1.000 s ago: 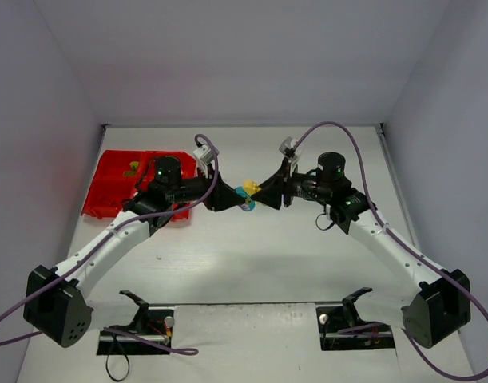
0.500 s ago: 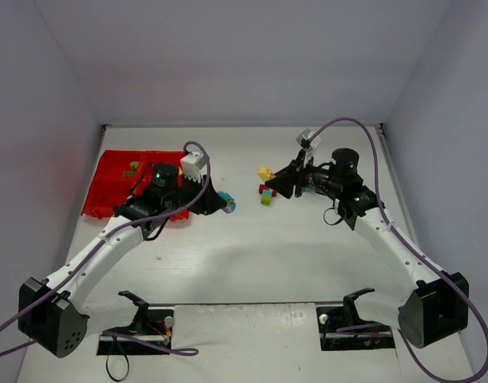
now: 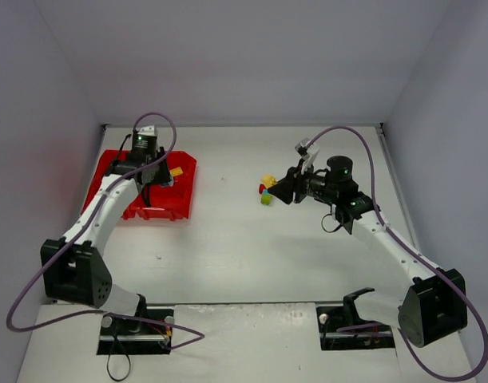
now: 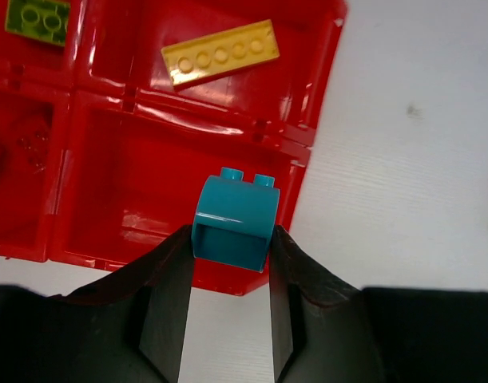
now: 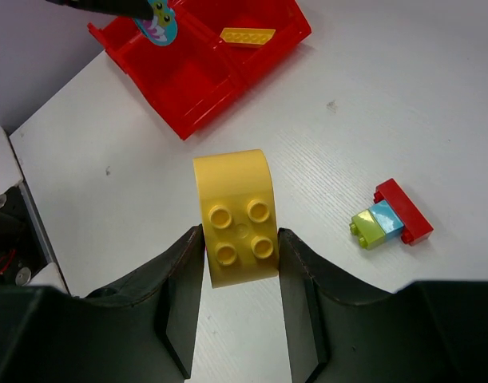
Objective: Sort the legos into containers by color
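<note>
And the left arm has swung off the centre pile and out to the tray (image 3: pixel 168 204) at 9 o'clock on the table (image 3: pixel 228 247); a second ago both arms were nose to nose in the middle; now the left gripper (image 4: pixel 232 239) hangs over the tray's near-right compartment, clamped on the teal brick (image 4: pixel 236 211), studs up, not yet dropped; the yellow plate (image 4: pixel 221 53) lies in the compartment at 12 o'clock from it, a lime brick (image 4: pixel 37 17) at 10 o'clock, so this bin looks meant for teal; the brick sits close to the rim, and a nudge inward before letting go seems wise; over on the other side the right gripper (image 5: pixel 240 239) has lifted clear, pinching the yellow brick (image 5: pixel 236 199); left behind at its 4 o'clock are a red brick (image 5: pixel 403 211), a blue brick (image 5: pixel 386 217) and a green brick (image 5: pixel 366 227), touching, unsorted.
</note>
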{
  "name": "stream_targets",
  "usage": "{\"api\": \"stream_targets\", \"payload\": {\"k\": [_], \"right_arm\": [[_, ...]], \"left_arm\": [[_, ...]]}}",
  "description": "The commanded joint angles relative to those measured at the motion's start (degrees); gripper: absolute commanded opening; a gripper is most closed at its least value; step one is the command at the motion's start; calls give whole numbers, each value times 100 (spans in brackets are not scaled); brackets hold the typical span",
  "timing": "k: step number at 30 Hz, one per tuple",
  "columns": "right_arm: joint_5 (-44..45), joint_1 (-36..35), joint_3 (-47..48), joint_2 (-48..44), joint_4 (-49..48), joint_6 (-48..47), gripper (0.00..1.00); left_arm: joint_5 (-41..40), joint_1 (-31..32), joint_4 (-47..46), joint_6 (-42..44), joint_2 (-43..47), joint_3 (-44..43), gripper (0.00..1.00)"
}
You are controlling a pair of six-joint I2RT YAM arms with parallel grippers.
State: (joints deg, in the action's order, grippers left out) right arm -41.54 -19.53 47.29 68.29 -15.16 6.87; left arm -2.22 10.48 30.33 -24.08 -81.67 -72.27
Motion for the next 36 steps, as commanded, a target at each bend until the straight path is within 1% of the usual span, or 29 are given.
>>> {"api": "stream_targets", "payload": {"k": [1,5,6,8,9,11,12,16,18,19,20,21,22,23,25,26,30,33,36], "right_arm": [[172,-25,17,0,-304,-142,0],[295,-68,9,0,-260,-195,0],[304,-77,9,-9,-242,-213,0],[357,-121,-9,9,-216,-256,0],[374,-139,-9,17,-216,-265,0],[453,-209,-9,35,-189,-309,0],[489,-235,-9,44,-154,-336,0],[638,-428,35,88,-75,-432,0],[743,-603,44,70,-75,-529,0],[779,-674,44,53,-75,-564,0],[849,-736,44,18,-75,-608,0],[875,-876,44,0,-84,-634,0],[928,-955,44,-17,-84,-704,0],[998,-1035,44,-61,-75,-818,0],[1165,-1272,44,-105,-84,-986,0],[1227,-1342,44,-158,-84,-1030,0],[1341,-1545,17,-264,-119,-1250,0],[1324,-1615,35,-316,-119,-1381,0],[1324,-1686,79,-281,-119,-1434,0]], "left_arm": [[-437,-116,307,-299,-384,-226,17],[-490,-248,474,-501,-823,-261,28],[-490,-309,518,-563,-859,-261,36],[-438,-354,509,-598,-929,-261,39],[-420,-354,483,-598,-939,-261,42],[-367,-345,483,-607,-877,-270,47],[-350,-345,466,-598,-825,-261,53],[-8,-258,535,-590,-326,-252,62],[177,-126,536,-607,-61,-253,64],[221,75,484,-625,219,-218,65],[622,181,387,-694,343,-200,65],[844,287,334,-747,571,-200,65],[1072,497,177,-809,677,-148,65],[1405,612,97,-975,766,-130,65],[1811,797,-131,-1134,950,-86,66],[2143,972,-193,-1317,986,-51,66],[2917,1333,-536,-1635,1022,-6,67],[3332,1579,-773,-1776,943,-33,69],[3561,1842,-932,-1838,776,-94,69]]}}
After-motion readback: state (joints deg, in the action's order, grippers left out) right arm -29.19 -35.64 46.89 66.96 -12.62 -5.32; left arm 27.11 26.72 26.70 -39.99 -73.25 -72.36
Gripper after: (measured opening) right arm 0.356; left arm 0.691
